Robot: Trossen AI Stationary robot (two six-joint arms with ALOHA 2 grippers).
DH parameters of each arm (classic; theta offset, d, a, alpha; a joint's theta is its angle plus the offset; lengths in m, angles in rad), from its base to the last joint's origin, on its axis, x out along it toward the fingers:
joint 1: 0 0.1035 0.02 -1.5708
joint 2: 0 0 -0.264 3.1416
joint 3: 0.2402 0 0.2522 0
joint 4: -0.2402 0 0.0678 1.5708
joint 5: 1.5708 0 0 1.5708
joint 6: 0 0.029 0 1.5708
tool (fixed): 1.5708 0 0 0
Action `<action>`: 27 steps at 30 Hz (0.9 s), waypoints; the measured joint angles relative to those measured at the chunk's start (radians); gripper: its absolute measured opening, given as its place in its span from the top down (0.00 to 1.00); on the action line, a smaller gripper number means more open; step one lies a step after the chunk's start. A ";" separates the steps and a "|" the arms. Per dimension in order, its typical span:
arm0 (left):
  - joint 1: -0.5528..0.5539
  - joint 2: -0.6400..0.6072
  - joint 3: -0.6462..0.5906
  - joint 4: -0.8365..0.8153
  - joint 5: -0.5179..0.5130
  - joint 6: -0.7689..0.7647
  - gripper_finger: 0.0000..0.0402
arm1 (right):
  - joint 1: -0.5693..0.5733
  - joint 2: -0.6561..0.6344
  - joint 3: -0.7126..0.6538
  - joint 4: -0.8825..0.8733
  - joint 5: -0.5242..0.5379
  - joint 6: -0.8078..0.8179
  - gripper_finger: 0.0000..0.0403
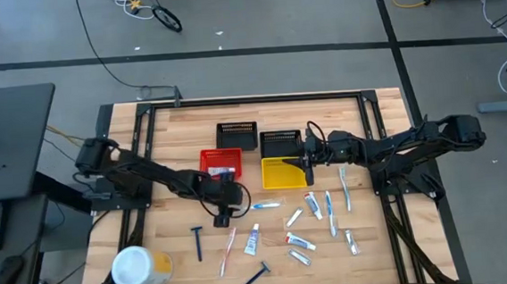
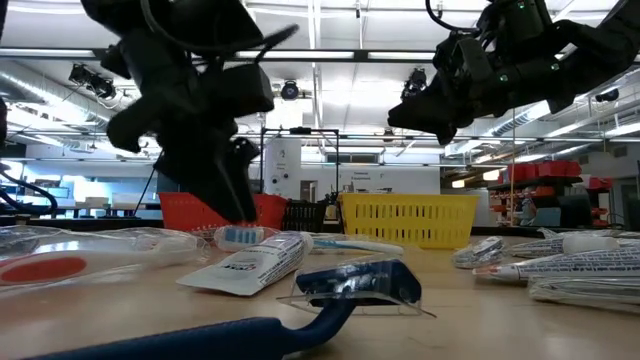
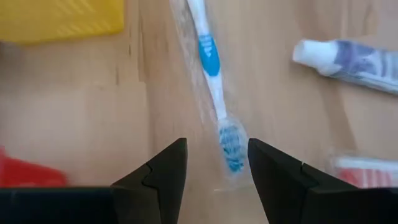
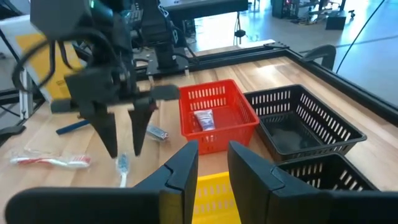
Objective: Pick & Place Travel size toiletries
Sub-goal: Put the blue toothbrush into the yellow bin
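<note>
My left gripper (image 3: 213, 163) hangs just above the table with its fingers apart, over the bristle end of a white-blue toothbrush (image 3: 214, 87) lying near the yellow basket (image 1: 284, 171). My right gripper (image 4: 212, 163), fingers parted and empty, hovers over that basket. One small tube (image 4: 204, 119), I think, lies in the red basket (image 4: 217, 115).

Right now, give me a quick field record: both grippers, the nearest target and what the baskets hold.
left gripper: open, just short of the brush head
target: white-blue toothbrush lying flat on the table
right gripper: open and empty, over the yellow basket
red basket: one small white tube inside
black baskets: look empty
</note>
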 joint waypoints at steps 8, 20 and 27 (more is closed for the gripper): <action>-0.007 0.064 0.000 0.024 0.001 -0.063 0.55 | 0.000 0.000 0.000 -0.009 -0.001 0.070 0.76; -0.007 0.067 0.000 0.017 -0.023 -0.033 0.68 | 0.119 0.000 -0.001 0.028 -0.002 -0.114 0.76; -0.008 0.066 0.000 0.031 -0.023 -0.050 0.80 | 0.189 0.000 0.026 0.060 0.043 -0.180 0.76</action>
